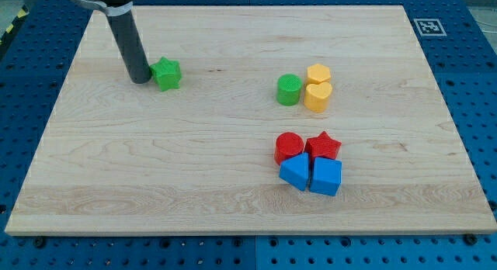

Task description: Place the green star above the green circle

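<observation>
The green star (pixel 166 74) lies on the wooden board at the view's upper left. My tip (pixel 140 79) rests on the board just left of the star, touching or nearly touching its left side. The green circle (pixel 289 90) stands right of the board's middle, far to the right of the star and slightly lower in the view.
A yellow hexagon (pixel 318 74) and a yellow heart (pixel 318 95) sit right next to the green circle. Below them a red circle (pixel 289 147), a red star (pixel 323 146) and two blue blocks (pixel 295 172) (pixel 326 177) form a cluster. The board's edge (pixel 248 233) runs along the view's bottom.
</observation>
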Robot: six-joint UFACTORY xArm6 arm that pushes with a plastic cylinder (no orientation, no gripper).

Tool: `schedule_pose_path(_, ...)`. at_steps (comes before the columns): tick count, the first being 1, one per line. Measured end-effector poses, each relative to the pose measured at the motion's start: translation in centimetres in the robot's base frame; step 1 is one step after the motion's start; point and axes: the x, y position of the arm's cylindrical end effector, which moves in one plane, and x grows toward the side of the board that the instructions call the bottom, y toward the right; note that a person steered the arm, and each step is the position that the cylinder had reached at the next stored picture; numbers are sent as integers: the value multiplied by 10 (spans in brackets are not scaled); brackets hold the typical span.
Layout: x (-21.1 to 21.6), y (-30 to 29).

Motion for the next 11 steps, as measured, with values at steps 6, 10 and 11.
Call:
schedule_pose_path(6, 0, 86)
schedule_pose_path(10, -24, 130)
schedule_pose_path(11, -29, 147)
